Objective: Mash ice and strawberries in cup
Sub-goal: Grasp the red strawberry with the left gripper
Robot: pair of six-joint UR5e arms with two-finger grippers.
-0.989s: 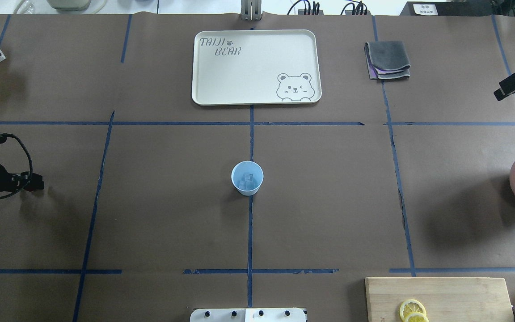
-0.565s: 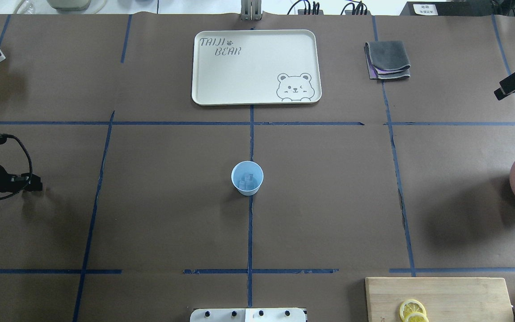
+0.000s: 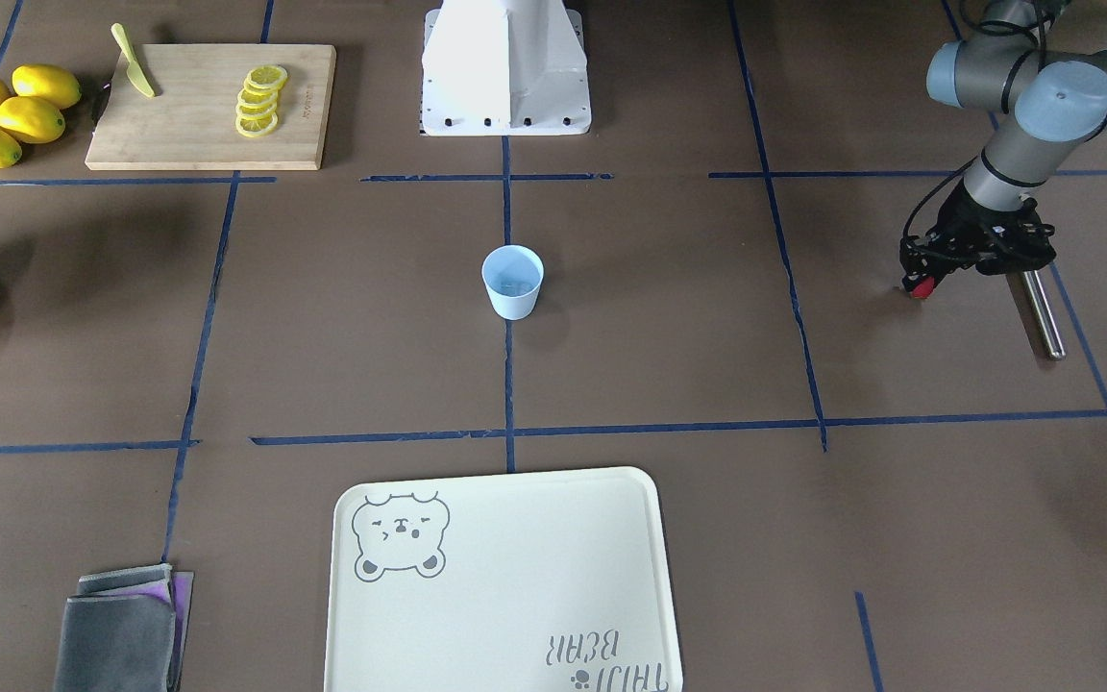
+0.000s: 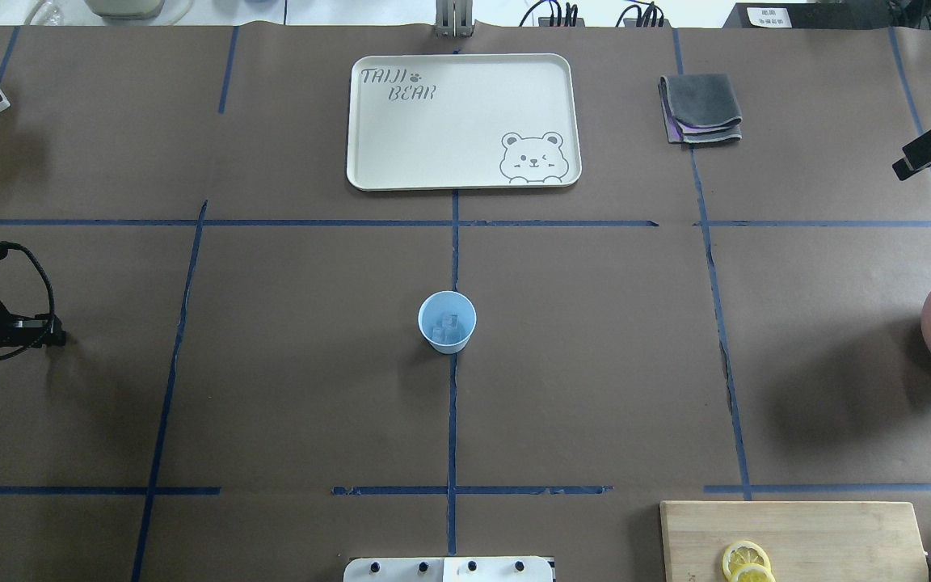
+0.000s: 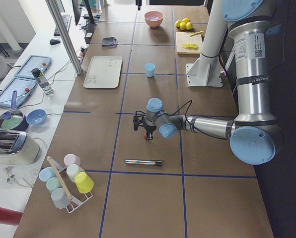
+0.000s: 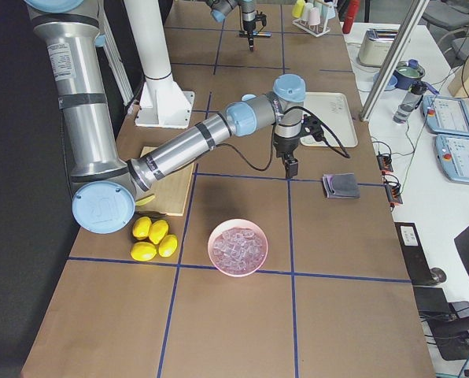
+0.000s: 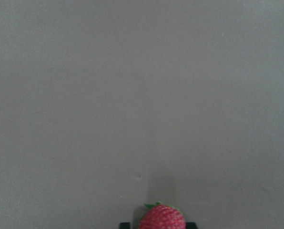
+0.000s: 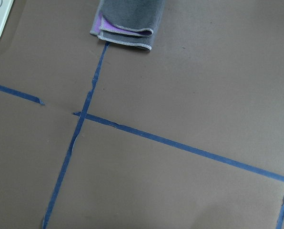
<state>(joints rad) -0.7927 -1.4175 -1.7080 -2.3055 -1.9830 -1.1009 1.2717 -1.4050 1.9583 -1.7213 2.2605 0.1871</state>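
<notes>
The pale blue cup (image 4: 447, 322) stands upright at the table's middle, with clear ice lumps (image 4: 448, 327) inside; it also shows in the front view (image 3: 513, 282). My left gripper (image 3: 921, 283) is low over the table, far off to the cup's side, shut on a small red strawberry (image 3: 919, 287). The strawberry (image 7: 162, 219) shows at the bottom edge of the left wrist view. In the overhead view the left gripper (image 4: 57, 339) is at the left edge. My right gripper (image 4: 903, 170) hangs above the table near the grey cloth, is wide open, and holds nothing.
A metal rod (image 3: 1040, 313) lies beside the left gripper. A pink bowl (image 6: 238, 246) of ice sits at the right edge. A cream tray (image 4: 368, 121), folded grey cloth (image 4: 701, 107), cutting board (image 3: 198, 125) with lemon slices, and lemons (image 3: 6, 113) surround the middle.
My left gripper has stayed at the left edge of the overhead view. The cup and the right arm have not moved.
</notes>
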